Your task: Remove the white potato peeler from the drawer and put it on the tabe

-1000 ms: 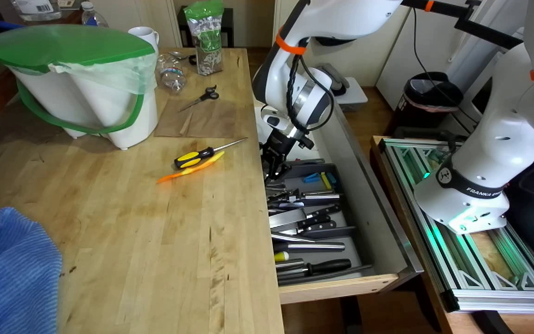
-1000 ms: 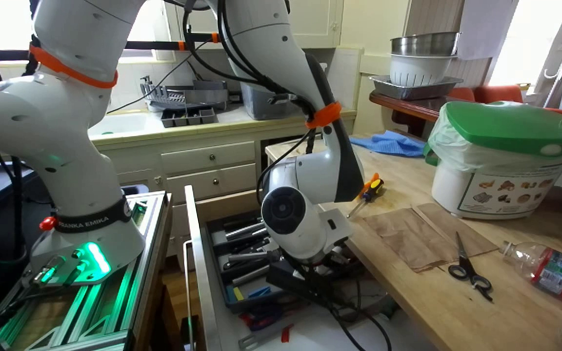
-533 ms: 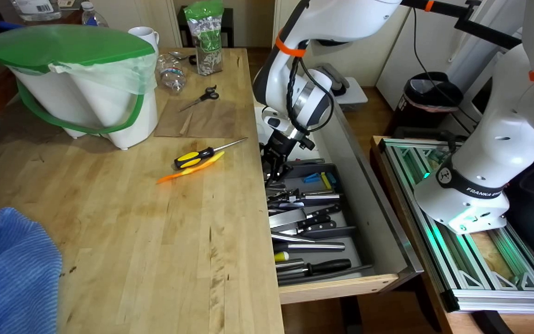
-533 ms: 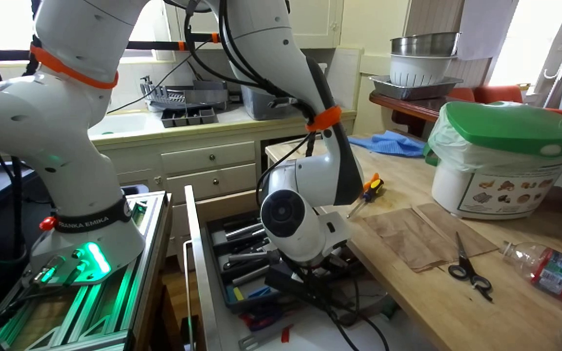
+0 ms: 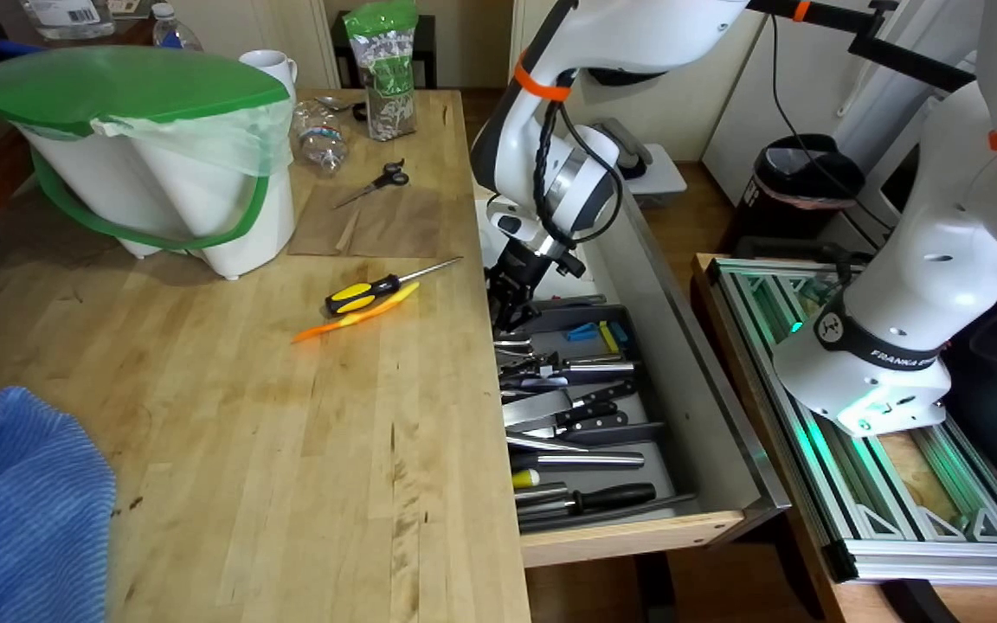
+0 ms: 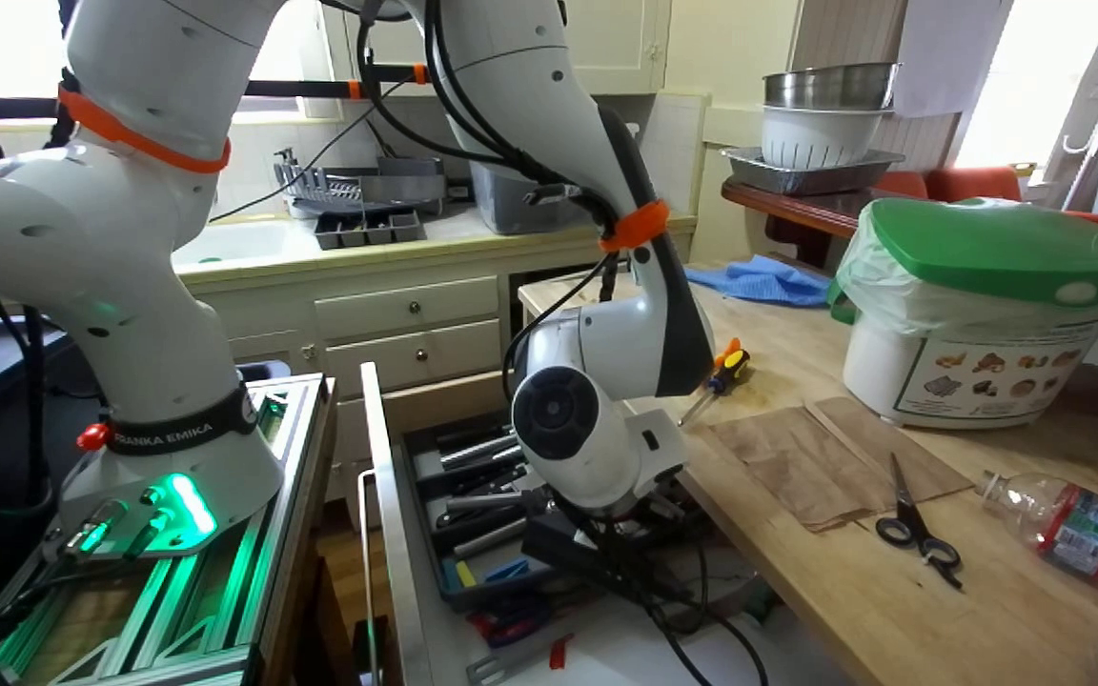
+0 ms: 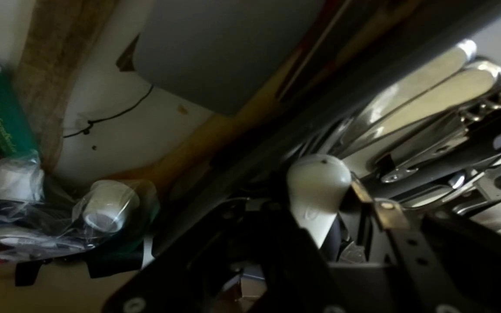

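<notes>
Claw (image 7: 321, 191): sits slightly higher than half a second ago; more metal cutlery (image 5: 513, 342) shows just below it in an exterior view.
Grip: clenched on the white peeler (image 7: 318, 187), handle filling the gap in wrist view.
White peeler: inside the drawer (image 5: 676, 363), just beside the dark tray wall (image 7: 342, 104), cutlery side. Can't tell if it touches anything underneath.
Desk (image 5: 291, 484) edge: runs just beside the claw, tight there; drawer's grey panel stands well apart, opposite.
Desk room: broad stretch of wood between screwdriver (image 5: 363, 297) and blue cloth (image 5: 27, 510) in an exterior view.
Peeler's lower end: lost in shadow within the claw in wrist view; only the white handle shows. One side of the grip is too dark to read.
Arm's wrist (image 6: 557, 414): blocks the claw in an exterior view.
Green cylinder (image 7: 0, 113): cut off by the wrist view's left border.
Wrapped bundle (image 7: 59, 217): clear film over it, below the cylinder; contents hard to make out.
Rounded handle end: points toward the top of wrist view, handle narrowing downward into the claw.
Peeler's long axis: close to vertical there, slanted against the tray wall's diagonal.
</notes>
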Robot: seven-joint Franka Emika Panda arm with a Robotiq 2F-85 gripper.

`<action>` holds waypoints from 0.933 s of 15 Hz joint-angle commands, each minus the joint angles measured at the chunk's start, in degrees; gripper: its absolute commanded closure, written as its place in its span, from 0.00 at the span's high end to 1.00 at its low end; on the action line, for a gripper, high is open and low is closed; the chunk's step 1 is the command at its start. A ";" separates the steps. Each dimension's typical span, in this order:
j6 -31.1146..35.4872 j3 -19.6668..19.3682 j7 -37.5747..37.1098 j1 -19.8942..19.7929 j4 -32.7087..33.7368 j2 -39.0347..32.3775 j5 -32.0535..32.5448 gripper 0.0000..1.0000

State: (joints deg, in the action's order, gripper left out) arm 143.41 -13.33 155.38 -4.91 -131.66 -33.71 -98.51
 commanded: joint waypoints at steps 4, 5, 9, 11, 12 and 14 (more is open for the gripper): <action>-1.71 0.43 1.69 -0.42 -10.32 9.09 1.58 0.09; -2.06 0.36 1.22 -0.54 -12.00 9.96 3.02 0.09; -2.27 -0.40 -0.77 -1.03 -19.05 14.32 9.95 0.09; -1.33 -1.22 -4.07 -1.01 -23.36 17.97 17.22 0.09; -0.36 -1.65 -5.96 -0.99 -25.09 19.61 20.76 0.09; 2.35 -3.33 -12.92 -0.58 -29.12 24.98 30.11 0.09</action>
State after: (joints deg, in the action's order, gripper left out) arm 142.74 -14.83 150.72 -5.47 -153.85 -18.14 -79.70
